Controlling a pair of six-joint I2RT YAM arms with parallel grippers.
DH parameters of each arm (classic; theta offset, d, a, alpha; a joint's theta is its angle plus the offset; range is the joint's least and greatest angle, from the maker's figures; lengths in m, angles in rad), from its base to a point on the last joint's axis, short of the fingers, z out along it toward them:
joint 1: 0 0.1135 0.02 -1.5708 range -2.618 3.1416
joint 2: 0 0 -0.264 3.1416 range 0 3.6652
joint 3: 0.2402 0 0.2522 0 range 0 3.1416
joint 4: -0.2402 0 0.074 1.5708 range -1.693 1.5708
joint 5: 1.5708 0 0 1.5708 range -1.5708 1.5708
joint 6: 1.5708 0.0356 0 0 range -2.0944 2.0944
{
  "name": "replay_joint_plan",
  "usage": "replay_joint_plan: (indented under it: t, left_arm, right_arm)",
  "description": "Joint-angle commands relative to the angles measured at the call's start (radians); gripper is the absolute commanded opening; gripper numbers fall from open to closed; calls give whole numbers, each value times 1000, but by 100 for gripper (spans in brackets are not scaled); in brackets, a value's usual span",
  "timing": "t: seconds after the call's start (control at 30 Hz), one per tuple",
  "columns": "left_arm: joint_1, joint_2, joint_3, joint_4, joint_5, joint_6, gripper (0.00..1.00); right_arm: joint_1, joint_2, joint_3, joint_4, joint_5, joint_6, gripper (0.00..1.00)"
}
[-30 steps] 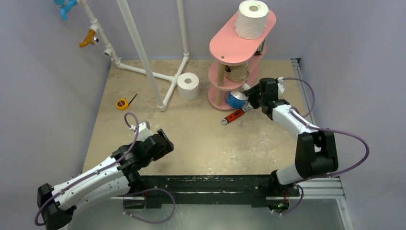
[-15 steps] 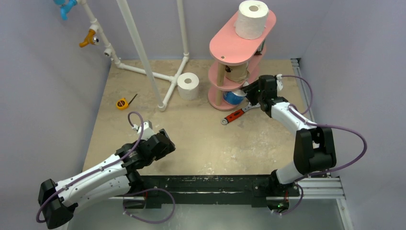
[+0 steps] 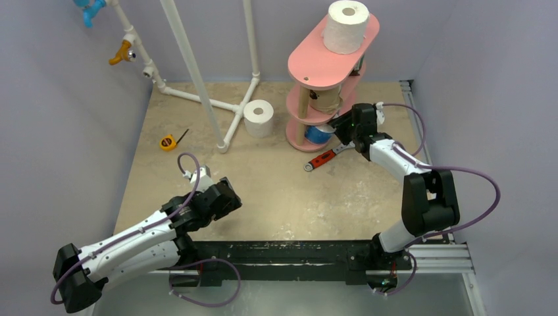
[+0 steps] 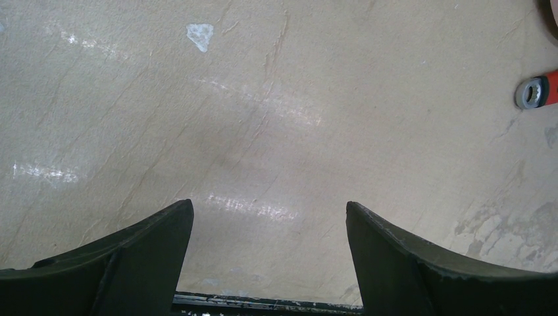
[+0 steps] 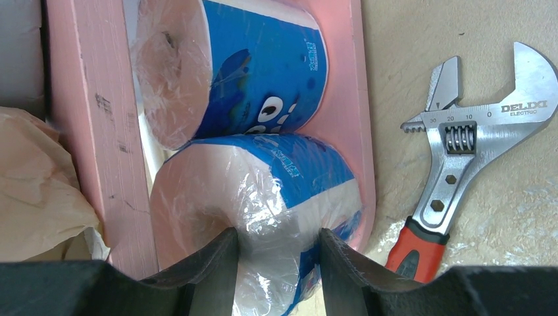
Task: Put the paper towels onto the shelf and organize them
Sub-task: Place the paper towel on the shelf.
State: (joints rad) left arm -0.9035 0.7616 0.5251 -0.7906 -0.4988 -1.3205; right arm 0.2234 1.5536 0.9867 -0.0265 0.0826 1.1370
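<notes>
Twin arms, one build: the left arm (image 3: 131,240) and right arm (image 3: 408,171) wear white shells on their long links and bulky black housings at the joints. A thin purple cable (image 3: 475,197) runs along each arm, bowing clear of the links in loose loops. Both bases sit bolted on a black rail (image 3: 283,253) scuffed with pale marks. The left gripper (image 4: 270,210) has matte black fingers (image 4: 131,263), broad at the root, curved along the inner edge and narrowing to blunt tips. The right gripper (image 5: 276,240) has the same dark, smooth, rounded fingers.
</notes>
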Motion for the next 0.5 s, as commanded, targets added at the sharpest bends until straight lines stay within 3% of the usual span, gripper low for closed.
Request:
replay_joint_plan:
  t: [0.0,0.47]
  left_arm:
    - [3,-12,24,13,-9,17,85]
    - [3,8,27,29,-1,23,85]
  right_arm:
    - [5,-8,50,74,-16,18,35]
    - [5,-16,49,50,-36,-13,52]
